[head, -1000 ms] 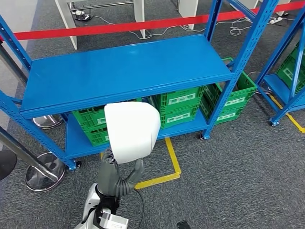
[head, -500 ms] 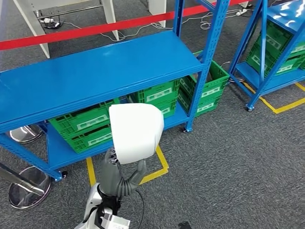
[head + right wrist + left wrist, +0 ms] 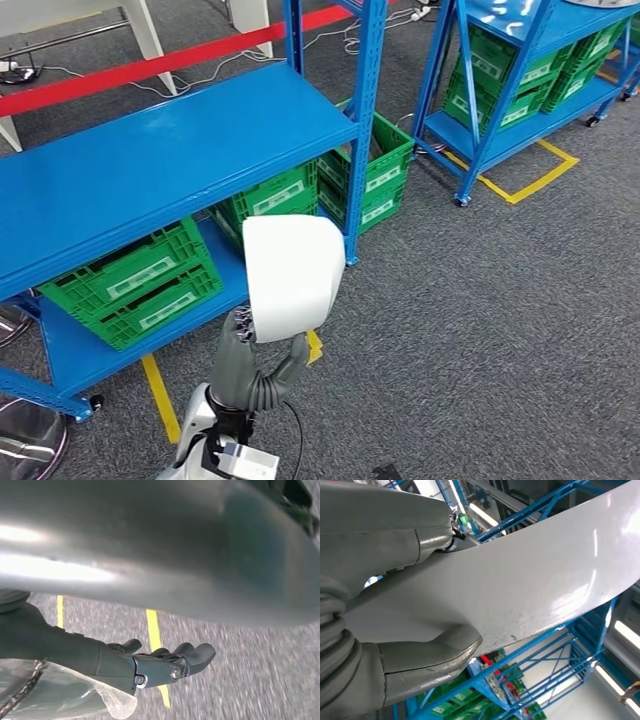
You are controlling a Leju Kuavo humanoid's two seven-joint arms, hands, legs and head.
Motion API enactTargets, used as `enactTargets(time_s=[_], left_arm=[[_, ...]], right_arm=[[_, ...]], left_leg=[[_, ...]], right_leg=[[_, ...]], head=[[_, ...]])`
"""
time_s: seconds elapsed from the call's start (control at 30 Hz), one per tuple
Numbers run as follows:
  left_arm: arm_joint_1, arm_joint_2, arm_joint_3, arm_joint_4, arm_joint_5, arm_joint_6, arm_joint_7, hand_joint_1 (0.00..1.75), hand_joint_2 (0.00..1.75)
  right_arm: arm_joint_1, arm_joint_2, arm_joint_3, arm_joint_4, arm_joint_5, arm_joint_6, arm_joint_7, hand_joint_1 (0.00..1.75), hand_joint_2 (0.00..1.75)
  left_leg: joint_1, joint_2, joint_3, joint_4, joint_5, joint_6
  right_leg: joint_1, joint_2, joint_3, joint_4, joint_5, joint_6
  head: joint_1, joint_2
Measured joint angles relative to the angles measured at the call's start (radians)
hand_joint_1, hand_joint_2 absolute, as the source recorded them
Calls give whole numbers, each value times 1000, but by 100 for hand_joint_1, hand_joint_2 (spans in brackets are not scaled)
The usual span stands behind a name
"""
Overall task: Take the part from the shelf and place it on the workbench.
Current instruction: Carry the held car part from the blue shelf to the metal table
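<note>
left hand point(image 3: 245, 365): clamped on the white part point(image 3: 293, 275), shelf point(image 3: 151, 160) at 11 o'clock
right hand point(image 3: 158, 665): fingers loosely apart, holding nothing

The matte grey left hand point(image 3: 253, 365) has a ribbed bellows wrist, above a glossy white-and-silver forearm trailing a thin black cable. The darker, near-black right hand point(image 3: 158, 662) shows two small silver screws, perhaps pivot pins.
</note>
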Motion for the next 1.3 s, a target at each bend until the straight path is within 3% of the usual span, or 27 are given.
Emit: enactTargets(time_s=[0.07,0.13,0.2,0.23,0.27,0.3,0.37,0.43,0.5,0.57,0.6,0.67,0.7,0.73,0.77,0.83,0.9,0.97,1.03,1.07,1.13,1.17,1.23,1.27,1.3], left_arm=[[0,-1,0,0,0,-1,2,175,175],[1,-1,0,0,0,-3,4,175,175],[1,-1,0,0,1,-5,5,175,175],[2,-1,0,0,1,-5,5,175,175],[2,-1,0,0,1,-6,5,175,175],[1,-1,0,0,1,-6,5,175,175],[1,-1,0,0,1,-6,5,175,175],[1,-1,0,0,1,-6,5,175,175],[1,-1,0,0,0,-6,5,175,175],[1,-1,0,0,0,-6,5,175,175],[1,-1,0,0,0,-6,5,175,175],[2,1,1,0,1,-6,5,175,175],[2,2,1,0,1,-7,5,175,175],[2,2,2,0,1,-8,6,175,175],[2,2,2,0,1,-9,7,175,175],[2,2,2,0,1,-15,9,175,175],[2,2,3,0,0,-20,12,175,175],[3,2,3,0,-7,-24,16,175,175],[3,0,4,0,-16,-28,18,175,175],[3,-1,3,0,-18,-30,18,175,175],[3,-2,3,0,-21,-31,18,175,175],[3,-2,3,0,-21,-31,18,175,175],[3,-2,3,0,-21,-31,18,175,175],[3,-2,3,0,-21,-32,18,175,175],[3,-2,3,0,-21,-32,17,175,175]], right_arm=[[1,0,0,0,5,1,3,0,0],[-1,-1,0,0,10,0,6,0,0],[-1,-2,0,0,12,0,7,0,0],[0,-2,0,0,13,0,7,0,0],[1,-3,0,0,13,0,7,0,0],[2,-3,0,0,13,0,7,0,0],[0,-4,0,0,14,0,7,0,0],[-3,-4,0,0,14,0,7,0,0],[-2,-4,0,0,14,0,7,0,0],[0,-4,0,0,14,0,9,0,0],[0,-4,0,0,14,0,12,0,0],[-1,-4,0,0,14,-1,19,0,0],[-1,-4,0,0,13,-1,21,0,0],[-1,-5,0,0,12,0,21,0,0],[0,-5,0,0,10,0,21,0,0],[0,-5,0,0,8,0,21,0,0],[-2,-4,0,0,9,0,23,0,0],[-2,-5,0,0,11,3,25,0,0],[0,-5,0,0,12,5,25,0,0],[1,-5,0,0,12,5,25,0,0],[0,-6,-1,0,13,5,25,0,0],[-1,-6,-1,0,13,5,24,0,0],[-2,-6,-1,0,14,6,22,0,0],[-1,-6,-1,0,14,6,20,0,0],[1,-6,-1,0,14,6,19,0,0]], left_leg=[[4,25,3,-12,8,6],[5,55,3,-18,13,11],[3,86,1,-18,13,12],[3,100,0,-17,12,12],[3,114,0,-17,12,12],[3,126,1,-17,11,10],[-1,147,3,-14,7,3],[-9,163,4,-10,2,-5],[-11,179,7,-8,0,-11],[-7,161,3,12,-21,-21],[-4,138,-11,47,-48,-26],[-1,92,-65,174,-119,-31],[-1,84,-94,239,-145,-31],[-1,80,-112,279,-153,-30],[0,79,-113,281,-141,-29],[1,65,-71,185,-73,-23],[5,9,-16,60,-19,-16],[6,-29,2,8,-5,-14],[4,-12,1,4,0,-10],[5,2,1,1,4,-5],[8,33,1,-5,9,6],[6,49,-1,-5,10,8],[4,81,-5,-5,11,10],[3,97,-7,-5,11,10],[3,112,-7,-5,11,10]], right_leg=[[3,-38,-19,23,-17,10],[6,-99,-70,124,-75,18],[5,-118,-127,249,-126,25],[4,-120,-136,274,-128,28],[4,-124,-125,259,-112,29],[4,-132,-96,209,-85,29],[6,-173,-12,67,-35,26],[10,-196,32,-7,-21,15],[11,-178,30,-9,-21,2],[8,-158,28,-9,-16,-9],[6,-148,26,-10,-13,-15],[6,-125,22,-10,-10,-23],[6,-114,21,-10,-8,-25],[7,-100,20,-10,-8,-26],[7,-86,19,-9,-7,-26],[7,-58,20,-8,-5,-24],[6,-33,17,-4,-2,-18],[2,-12,7,-3,3,-5],[-2,7,-3,-6,10,10],[-2,-1,-10,-1,7,15],[2,-51,-46,61,-32,22],[4,-84,-75,122,-65,24],[4,-115,-132,249,-120,29],[4,-120,-141,277,-126,31],[4,-124,-129,264,-113,31]], head=[[4,0],[9,0],[11,0],[11,0],[11,0],[11,0],[12,0],[11,0],[9,0],[9,0],[7,0],[4,0],[4,0],[4,0],[4,0],[4,0],[5,0],[5,0],[4,0],[5,0],[10,0],[12,0],[13,0],[13,0],[14,0]])
